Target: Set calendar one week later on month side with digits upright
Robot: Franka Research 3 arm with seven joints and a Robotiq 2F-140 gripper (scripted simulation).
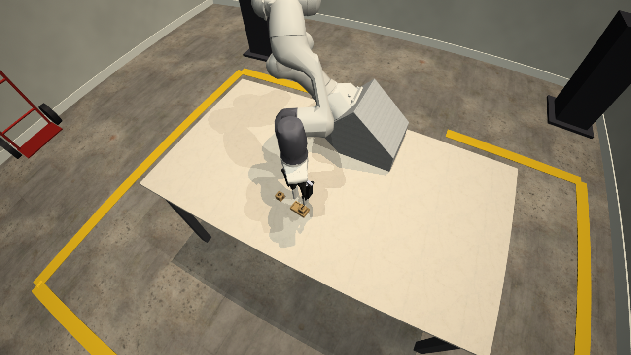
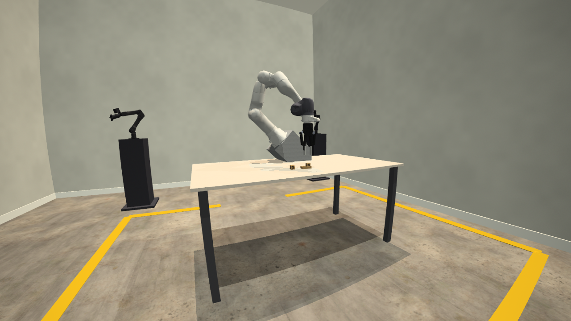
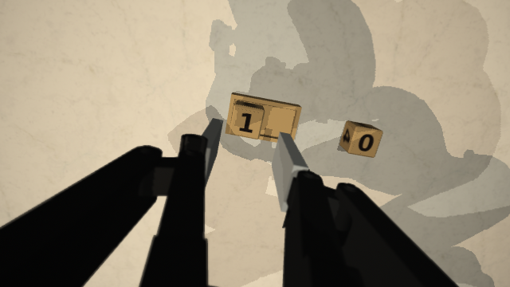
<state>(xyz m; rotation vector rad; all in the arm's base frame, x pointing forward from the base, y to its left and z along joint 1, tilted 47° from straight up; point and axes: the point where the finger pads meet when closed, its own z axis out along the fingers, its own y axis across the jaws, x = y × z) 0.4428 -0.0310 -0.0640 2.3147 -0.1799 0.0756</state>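
Observation:
A small wooden tray (image 3: pixel 264 117) lies flat on the table. One cube showing a 1 (image 3: pixel 245 120) stands in its left slot in the wrist view, and the slot beside it holds nothing. The second cube (image 3: pixel 360 139) stands on the table apart from the tray, to the right in the wrist view, with a 0 on top. My gripper (image 3: pixel 248 143) hangs above the tray, pointing down, with its fingers narrowed to about a cube's width and nothing between them. In the top view the gripper (image 1: pixel 304 200) is over the tray (image 1: pixel 297 207), and the loose cube (image 1: pixel 279 195) is to its left.
The arm's grey wedge base (image 1: pixel 368 125) stands on the table behind the tray. Black pedestals (image 1: pixel 586 79) stand on the floor beyond the table. A red hand truck (image 1: pixel 26 127) is at the far left.

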